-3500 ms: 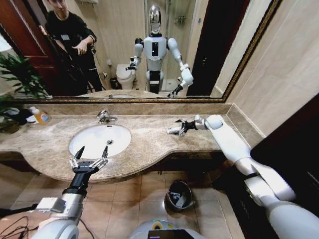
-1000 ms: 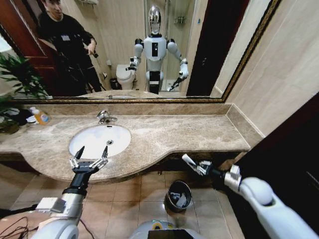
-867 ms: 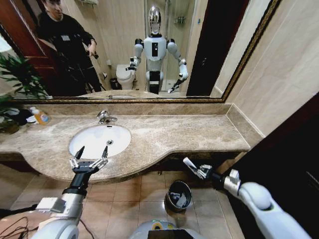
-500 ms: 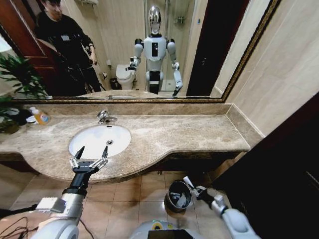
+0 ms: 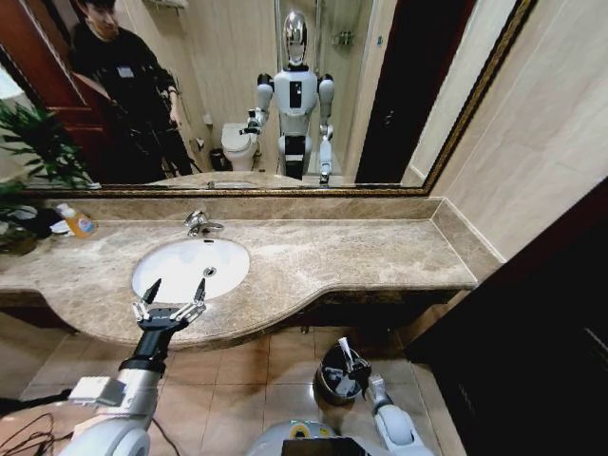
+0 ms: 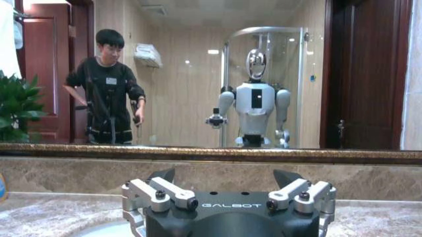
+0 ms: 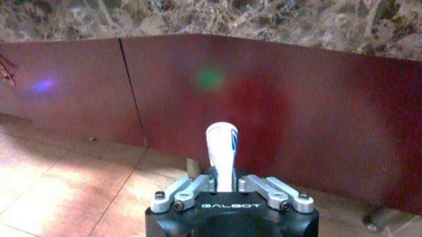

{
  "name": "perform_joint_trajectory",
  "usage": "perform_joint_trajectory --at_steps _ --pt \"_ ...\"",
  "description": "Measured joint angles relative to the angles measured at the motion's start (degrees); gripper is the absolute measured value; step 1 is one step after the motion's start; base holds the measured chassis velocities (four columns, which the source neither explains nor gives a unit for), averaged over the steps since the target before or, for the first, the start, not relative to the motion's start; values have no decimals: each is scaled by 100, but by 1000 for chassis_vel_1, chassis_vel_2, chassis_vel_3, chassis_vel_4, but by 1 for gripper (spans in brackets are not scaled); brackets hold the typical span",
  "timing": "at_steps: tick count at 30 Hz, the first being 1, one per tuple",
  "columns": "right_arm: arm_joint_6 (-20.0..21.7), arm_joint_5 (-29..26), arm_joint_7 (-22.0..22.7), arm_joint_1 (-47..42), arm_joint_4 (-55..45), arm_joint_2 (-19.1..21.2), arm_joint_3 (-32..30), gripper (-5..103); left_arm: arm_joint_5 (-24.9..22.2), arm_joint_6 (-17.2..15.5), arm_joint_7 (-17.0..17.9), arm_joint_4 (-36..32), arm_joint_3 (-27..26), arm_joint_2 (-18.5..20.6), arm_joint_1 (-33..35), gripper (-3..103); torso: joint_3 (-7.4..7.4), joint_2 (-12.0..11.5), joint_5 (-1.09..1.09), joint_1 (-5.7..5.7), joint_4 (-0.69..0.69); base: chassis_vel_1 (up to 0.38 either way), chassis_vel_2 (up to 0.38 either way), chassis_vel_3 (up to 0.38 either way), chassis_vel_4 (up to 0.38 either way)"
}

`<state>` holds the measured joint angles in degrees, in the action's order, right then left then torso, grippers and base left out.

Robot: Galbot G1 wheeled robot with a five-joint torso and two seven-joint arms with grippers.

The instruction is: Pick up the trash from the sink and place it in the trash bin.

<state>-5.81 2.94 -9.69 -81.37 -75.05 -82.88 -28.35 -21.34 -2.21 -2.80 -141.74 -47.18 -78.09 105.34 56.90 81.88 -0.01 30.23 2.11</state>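
My right gripper (image 5: 350, 362) hangs low over the floor, right above the trash bin (image 5: 325, 388), a small dark round bin with white pieces inside. It is shut on a piece of trash, a small white tube (image 7: 221, 144) with blue print that sticks out between the fingers of the right gripper (image 7: 221, 183). The left gripper (image 5: 174, 294) stands open at the front edge of the sink (image 5: 180, 271), nothing between its fingers (image 6: 161, 176). The sink is a white oval basin set in a beige-brown marble counter.
A chrome tap (image 5: 198, 223) stands behind the basin and an orange-labelled soap bottle (image 5: 76, 222) at the counter's far left by a plant (image 5: 33, 142). The dark red cabinet front (image 7: 277, 98) rises close before the right wrist. A tiled wall closes the right side.
The right arm has swung from the counter's right part down past its front edge to the floor, ending over the bin with the tube in its grip. The left arm has not moved.
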Motion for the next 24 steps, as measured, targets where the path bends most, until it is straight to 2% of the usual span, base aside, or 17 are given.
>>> perform_joint_trajectory --at_steps 3,4,5,6,10,11,12,15,18,19,22,24 --pt "2 37 -27 16 30 5 -15 24 0 0 0 0 0 0 0 100 0 0 0 0 0 0 0 0 0" --pt "1 55 -33 26 52 14 -22 24 0 0 0 0 0 0 0 100 0 0 0 0 0 0 0 0 0" --pt "-10 70 -33 40 77 22 -30 30 0 0 0 0 0 0 0 100 0 0 0 0 0 0 0 0 0" --pt "-10 70 -33 40 77 22 -30 30 0 0 0 0 0 0 0 100 0 0 0 0 0 0 0 0 0" --pt "-62 120 -35 73 160 75 -65 51 0 0 0 0 0 0 0 100 0 0 1 0 0 0 0 0 0" --pt "-62 120 -35 73 160 75 -65 51 0 0 0 0 0 0 0 100 0 0 1 0 0 0 0 0 0" --pt "-73 122 -42 70 171 96 -65 57 0 0 0 0 0 1 0 100 0 0 0 0 0 0 0 0 0" --pt "-76 132 -69 60 171 110 -64 62 0 0 0 0 0 0 0 100 0 0 1 0 0 0 0 0 0" --pt "-77 147 -91 36 159 108 -62 78 0 0 0 0 0 0 0 100 0 0 1 0 0 0 0 0 0" --pt "-77 147 -91 36 159 108 -62 78 0 0 0 0 0 0 0 100 0 0 1 0 0 0 0 0 0" --pt "-74 149 -130 -13 115 105 -62 93 0 0 0 0 0 0 0 100 0 0 1 0 0 0 0 0 0" --pt "-73 149 -144 -24 106 106 -62 93 0 0 0 0 0 0 0 100 0 0 1 0 0 0 0 0 0"
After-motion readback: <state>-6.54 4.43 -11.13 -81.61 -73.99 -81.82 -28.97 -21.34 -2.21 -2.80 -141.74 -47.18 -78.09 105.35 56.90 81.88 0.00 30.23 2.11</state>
